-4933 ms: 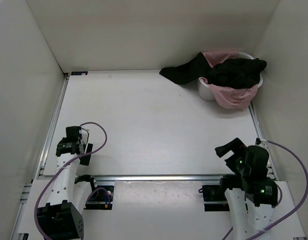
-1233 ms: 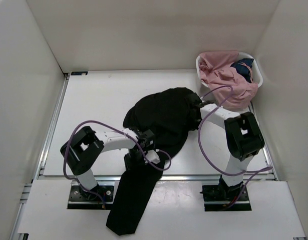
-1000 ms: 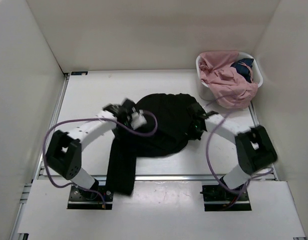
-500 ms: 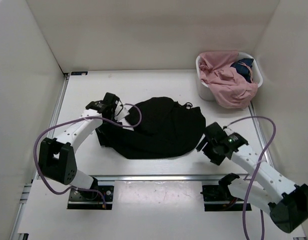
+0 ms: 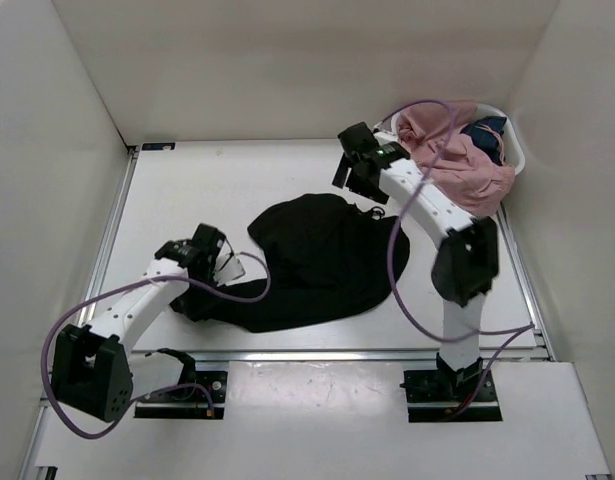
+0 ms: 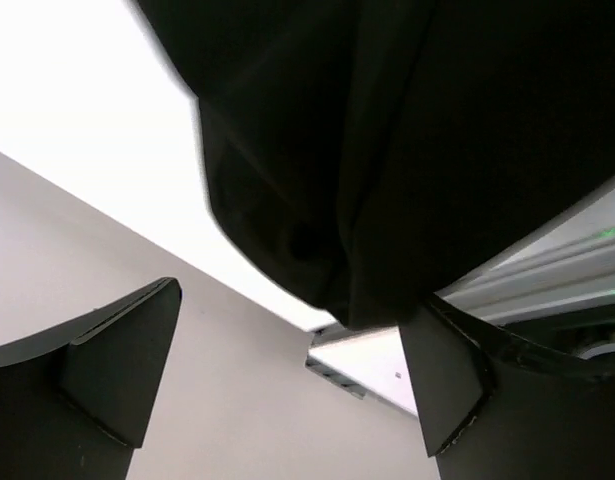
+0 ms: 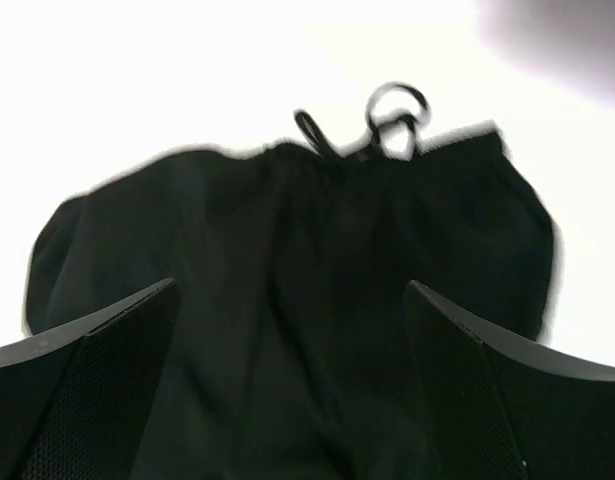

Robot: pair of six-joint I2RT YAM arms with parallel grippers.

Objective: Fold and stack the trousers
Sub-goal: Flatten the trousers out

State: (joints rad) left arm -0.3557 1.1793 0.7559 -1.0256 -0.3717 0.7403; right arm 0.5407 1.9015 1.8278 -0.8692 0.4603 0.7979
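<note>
You have one flat white table (image 5: pixel 187 190). One pair of black trousers (image 5: pixel 322 260) lies at its middle in a soft, matte, rounded heap. One round white basket (image 5: pixel 518 152) in the far right corner holds crumpled pink cloth (image 5: pixel 457 170). There are two grippers: the left gripper (image 6: pixel 292 300) at the heap's near-left edge and the right gripper (image 7: pixel 292 288) above its far edge. Both have their fingers spread wide. One thin drawstring (image 7: pixel 392 105) loops at the waistband.

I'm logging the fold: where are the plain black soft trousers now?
Top view: the plain black soft trousers lie bunched centrally on the white table, left gripper at their near-left edge, right gripper by their far edge.
</note>
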